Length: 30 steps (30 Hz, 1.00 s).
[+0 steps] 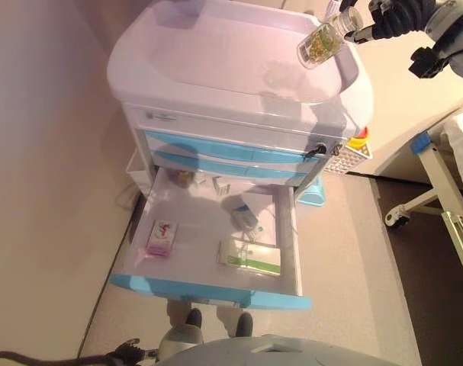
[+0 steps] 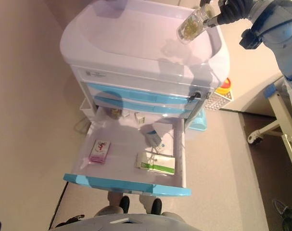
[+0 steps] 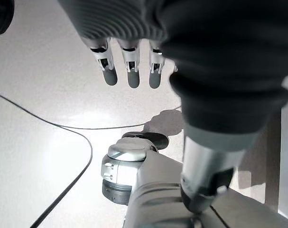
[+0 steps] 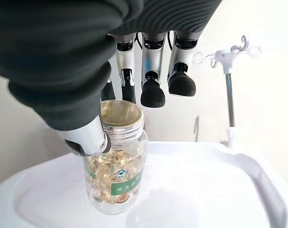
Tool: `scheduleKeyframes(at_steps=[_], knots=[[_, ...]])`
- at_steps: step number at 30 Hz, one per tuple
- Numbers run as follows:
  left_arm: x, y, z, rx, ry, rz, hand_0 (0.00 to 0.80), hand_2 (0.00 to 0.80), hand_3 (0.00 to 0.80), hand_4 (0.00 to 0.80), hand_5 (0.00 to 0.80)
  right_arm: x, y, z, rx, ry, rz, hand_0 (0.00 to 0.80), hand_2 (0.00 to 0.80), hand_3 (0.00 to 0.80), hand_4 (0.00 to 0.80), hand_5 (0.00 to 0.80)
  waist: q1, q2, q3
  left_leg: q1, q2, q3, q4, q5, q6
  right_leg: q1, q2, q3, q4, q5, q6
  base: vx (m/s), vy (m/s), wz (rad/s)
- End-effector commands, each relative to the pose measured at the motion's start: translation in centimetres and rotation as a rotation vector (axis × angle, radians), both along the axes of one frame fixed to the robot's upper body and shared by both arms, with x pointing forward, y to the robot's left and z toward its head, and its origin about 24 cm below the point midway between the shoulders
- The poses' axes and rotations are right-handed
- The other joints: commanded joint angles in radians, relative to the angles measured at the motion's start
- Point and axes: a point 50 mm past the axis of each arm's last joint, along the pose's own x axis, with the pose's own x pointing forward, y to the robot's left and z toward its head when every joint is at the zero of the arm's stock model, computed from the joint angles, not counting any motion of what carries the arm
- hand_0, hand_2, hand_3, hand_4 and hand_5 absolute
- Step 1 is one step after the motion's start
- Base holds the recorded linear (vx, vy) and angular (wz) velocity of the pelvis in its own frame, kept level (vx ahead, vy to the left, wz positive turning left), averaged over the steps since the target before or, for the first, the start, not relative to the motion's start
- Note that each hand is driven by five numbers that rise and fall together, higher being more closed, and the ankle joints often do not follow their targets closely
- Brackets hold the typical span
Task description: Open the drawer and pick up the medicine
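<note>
Right wrist view: right hand (image 4: 134, 90) pinches the medicine bottle (image 4: 116, 161) by its neck above the cart's top surface (image 4: 205, 190); lower gently, keeping it upright. Left hand (image 3: 129, 71) hangs relaxed.

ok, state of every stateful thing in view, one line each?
bottom drawer: pulled fully open, boxes inside
upper drawers: closed
pill bottle: capped, tilted, held above the cart top
right hand: shut on pill bottle
left hand: open, idle, holds nothing
</note>
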Motion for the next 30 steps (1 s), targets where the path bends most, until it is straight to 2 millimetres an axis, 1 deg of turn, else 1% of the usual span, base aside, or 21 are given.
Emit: scheduleKeyframes(at_steps=[1, 6, 9, 12, 16, 23, 30], knots=[[-0.9, 1.9, 0.5, 0.047, 0.05, 0.005, 0.0, 0.0, 0.0, 0.0, 0.0, -0.3, -1.0, 3.7, -0.014, -0.083, -0.111, 0.8, 0.8, 0.8, 0.8, 0.8, 0.047, -0.046, -0.026, -0.042, -0.083, -0.067, 0.043, -0.077, 0.033, 0.007, 0.012, -0.023, 0.123, -0.089, 0.03, 0.037, -0.013, 0.16], [-0.8, 2.7, 0.8, 0.068, 0.044, 0.007, 0.0, 0.0, 0.0, 0.0, 0.0, 1.0, -2.3, 3.2, -0.04, -0.004, -0.214, 0.8, 0.8, 0.8, 0.8, 0.8, 0.084, -0.059, -0.007, -0.059, -0.088, -0.097, 0.04, -0.068, 0.033, 0.001, 0.012, -0.045, 0.116, -0.083, 0.027, 0.009, -0.017, 0.2], [-0.6, 3.0, 1.0, 0.076, 0.035, 0.006, 0.0, 0.0, 0.0, 0.0, 0.0, 1.3, -2.8, 3.2, -0.056, 0.013, -0.258, 0.8, 0.8, 0.8, 0.8, 0.8, 0.099, -0.063, 0.006, -0.07, -0.09, -0.11, 0.038, -0.064, 0.033, -0.005, 0.012, -0.056, 0.113, -0.081, 0.026, -0.024, -0.027, 0.18], [-0.3, 3.5, 1.3, 0.088, 0.027, 0.004, 0.0, 0.0, 0.0, 0.0, 0.0, 1.6, -3.7, 3.1, -0.067, 0.049, -0.314, 0.8, 0.8, 0.8, 0.8, 0.8, 0.115, -0.07, 0.022, -0.085, -0.09, -0.125, 0.031, -0.055, 0.031, -0.016, 0.013, -0.067, 0.109, -0.076, 0.028, -0.035, -0.032, 0.15], [-0.2, 3.8, 1.4, 0.094, 0.012, 0.007, 0.0, 0.0, 0.0, 0.0, 0.0, 1.6, -4.7, 2.9, -0.104, 0.1, -0.353, 0.8, 0.8, 0.8, 0.8, 0.8, 0.128, -0.072, 0.041, -0.098, -0.09, -0.135, 0.025, -0.049, 0.03, -0.025, 0.014, -0.078, 0.104, -0.072, 0.028, -0.029, -0.006, 0.15], [0.1, 4.2, 1.7, 0.104, -0.009, 0.007, 0.0, 0.0, 0.0, 0.0, 0.0, 1.9, -5.5, 1.8, -0.094, 0.18, -0.37, 0.8, 0.8, 0.8, 0.8, 0.8, 0.143, -0.081, 0.067, -0.113, -0.087, -0.143, 0.02, -0.043, 0.029, -0.035, 0.018, -0.091, 0.094, -0.066, 0.026, -0.015, -0.021, 0.05], [0.5, 4.5, 1.9, 0.107, -0.032, 0.0, 0.0, 0.0, 0.0, 0.0, 0.0, 1.9, -5.9, 1.7, -0.117, 0.197, -0.393, 0.8, 0.8, 0.8, 0.8, 0.8, 0.148, -0.09, 0.082, -0.124, -0.084, -0.146, 0.017, -0.039, 0.027, -0.043, 0.023, -0.091, 0.089, -0.062, 0.027, 0.0, 0.0, 0.0]])
